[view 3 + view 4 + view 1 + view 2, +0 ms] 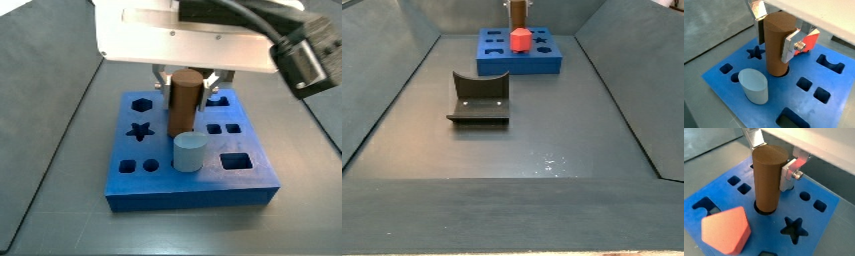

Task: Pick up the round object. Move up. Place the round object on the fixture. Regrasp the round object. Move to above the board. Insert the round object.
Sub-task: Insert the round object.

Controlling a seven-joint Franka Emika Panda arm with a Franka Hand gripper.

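The round object, a brown cylinder peg (777,45), stands upright over the blue board (764,114), with its lower end just above the board's round hole. It shows in both wrist views (767,178) and both side views (185,100) (516,12). My gripper (774,39) is shut on the peg's upper part, a silver finger on each side; it also shows in a wrist view (771,164) and a side view (187,82). The fixture (478,98) stands on the floor, well apart from the board (509,65).
A pale blue-white cylinder (753,86) stands in the board beside the peg and shows in a side view (189,153). A red pentagonal peg (725,230) sits in the board on the other side (519,41). A star hole (794,227) and several other holes are open.
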